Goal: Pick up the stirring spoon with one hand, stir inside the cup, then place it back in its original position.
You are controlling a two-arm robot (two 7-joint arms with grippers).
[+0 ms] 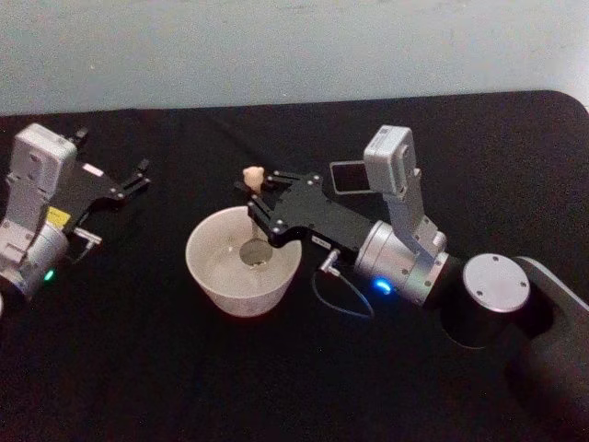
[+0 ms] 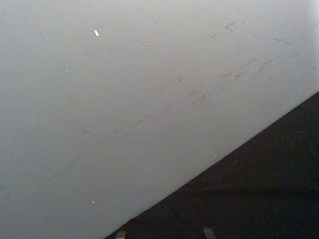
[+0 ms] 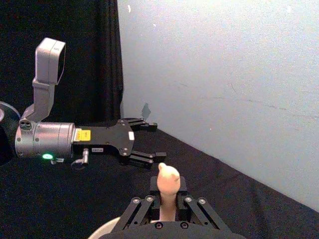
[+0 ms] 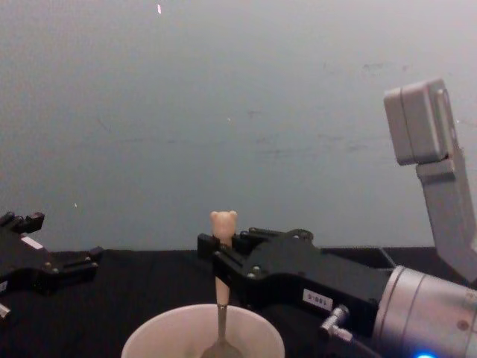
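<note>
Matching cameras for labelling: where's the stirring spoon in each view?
Head view: stirring spoon centre, upright in right pincer, bowl inside the cup.
Chest view: spoon bottom centre, bear head above the pincer.
Right wrist view: spoon bottom centre, bear head above the pincer.
Left wrist view: faces the wall and black table.
Shared landmark: the cup's pale rim.

Chest view's edge cuts off the cup.

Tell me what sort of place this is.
Likely a robot test bench: black-draped table, bare pale wall, right claw holding a spoon in a cup, left claw parked at left.
</note>
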